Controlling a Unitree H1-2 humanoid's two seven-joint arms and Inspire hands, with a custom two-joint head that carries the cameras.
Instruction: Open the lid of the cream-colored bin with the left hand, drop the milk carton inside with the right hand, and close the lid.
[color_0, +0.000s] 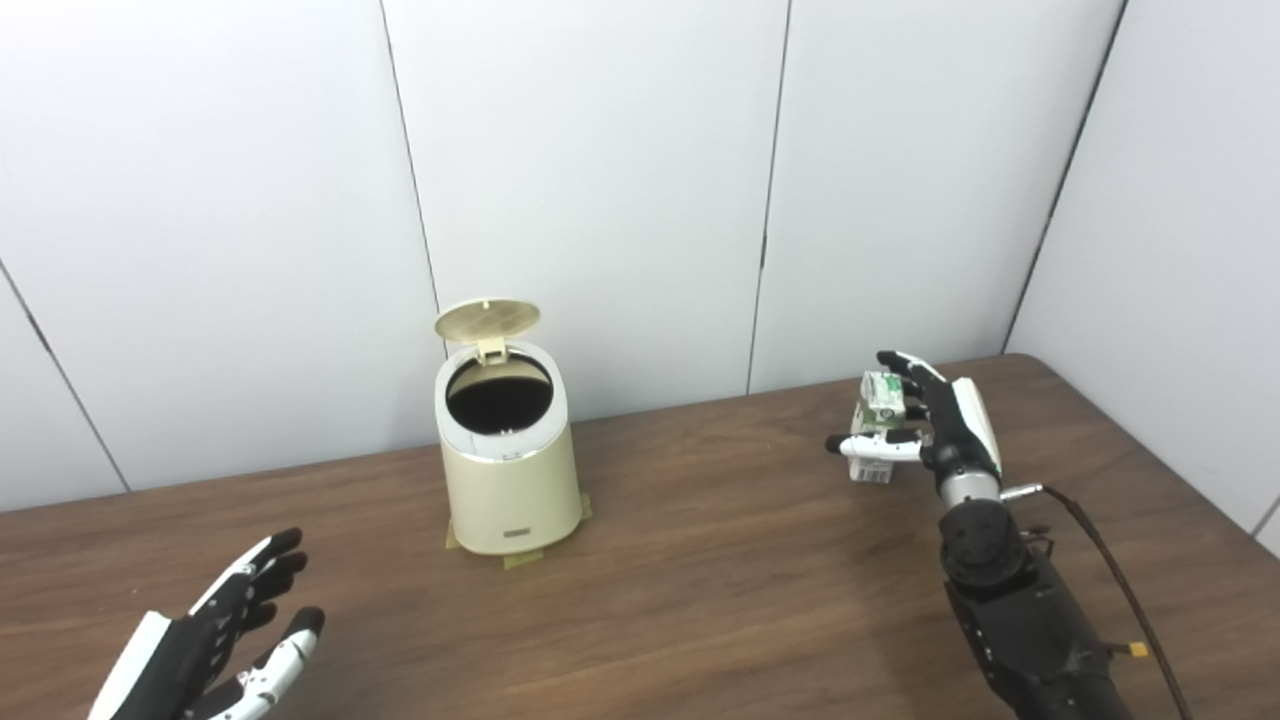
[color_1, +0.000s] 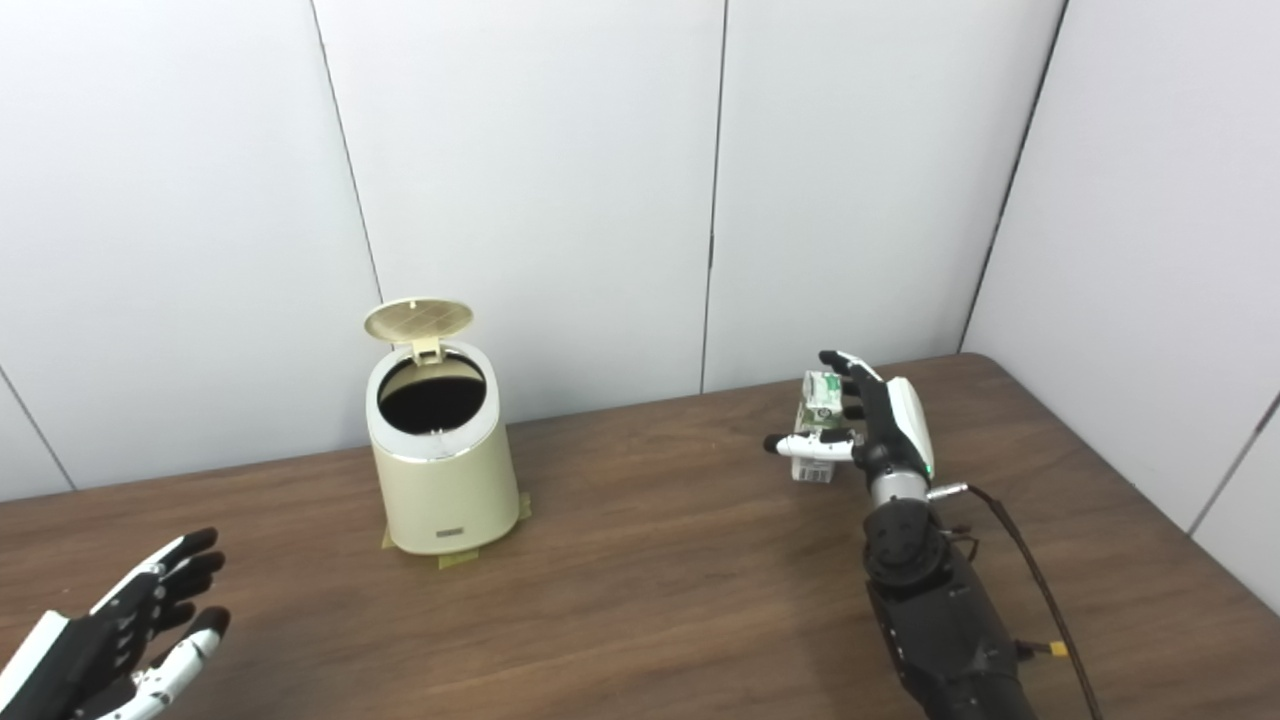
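The cream-colored bin (color_0: 510, 480) stands on the brown table toward the back left, its round lid (color_0: 487, 318) tipped up and the dark inside showing. My left hand (color_0: 215, 640) hovers open and empty near the front left corner, well away from the bin. At the right, a small white and green milk carton (color_0: 878, 425) stands upright on the table. My right hand (color_0: 925, 425) is around it, thumb across its front and fingers stretched behind it. The fingers look spread rather than closed, and I cannot tell whether they touch it.
Yellow tape (color_0: 522, 560) marks the bin's base. White wall panels run close behind the table, and another wall stands on the right. The table's right edge (color_0: 1180, 470) runs diagonally near my right arm, which trails a black cable (color_0: 1120, 580).
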